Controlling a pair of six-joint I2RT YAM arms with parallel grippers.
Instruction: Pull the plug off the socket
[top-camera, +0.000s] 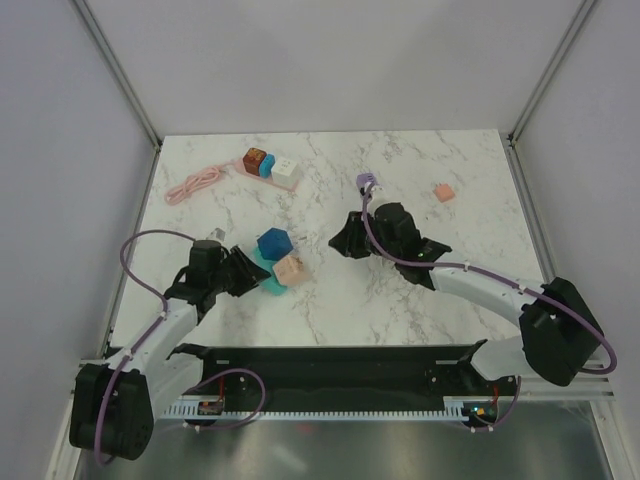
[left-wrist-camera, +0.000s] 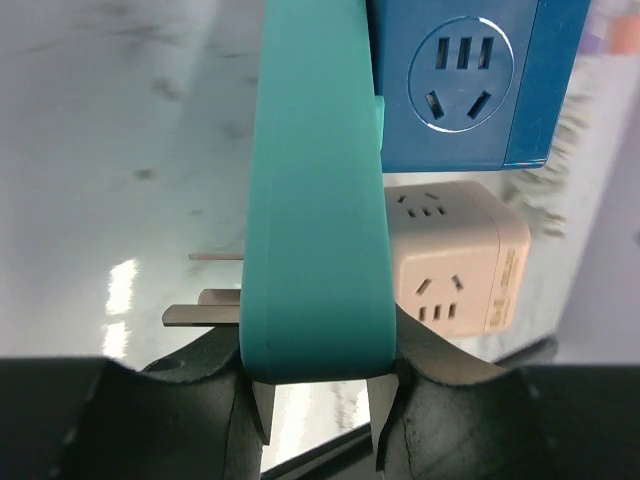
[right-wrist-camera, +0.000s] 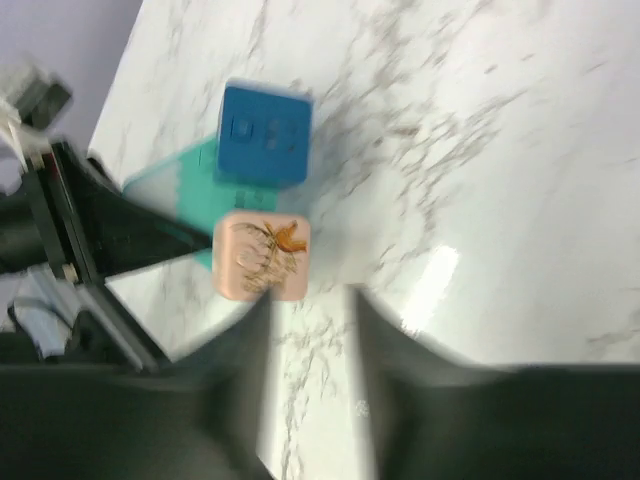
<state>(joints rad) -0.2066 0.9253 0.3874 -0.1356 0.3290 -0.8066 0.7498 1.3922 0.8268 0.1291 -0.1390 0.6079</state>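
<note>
- The left gripper (top-camera: 243, 275) is clamped on the near end of the teal bar (left-wrist-camera: 315, 200), a finger pressed on each side. We read this as bracing, so the bar cannot slide when something is pulled off it.
- The blue cube (top-camera: 273, 243) and the peach cube (top-camera: 291, 270) sit against the bar, left of centre on the table (top-camera: 400, 290), blue farther and peach nearer. Both look seated on the bar. We judge these to be the plug parts and the bar the socket.
- Metal prongs (left-wrist-camera: 205, 312) stick out on the left side of the bar, touching nothing.
- The right gripper (top-camera: 343, 240) is just right of the cubes. Its jaws are apart with nothing between them, aimed at the peach cube in the blurred right wrist view. It looks lined up for a grasp, not yet touching.
- Next call: close on a cube and pull right, away from the braced bar. Risk: the bar twists in the left grip.
- Spare cubes (top-camera: 268, 163) and a pink cable (top-camera: 195, 185) lie at the back left, close together.
</note>
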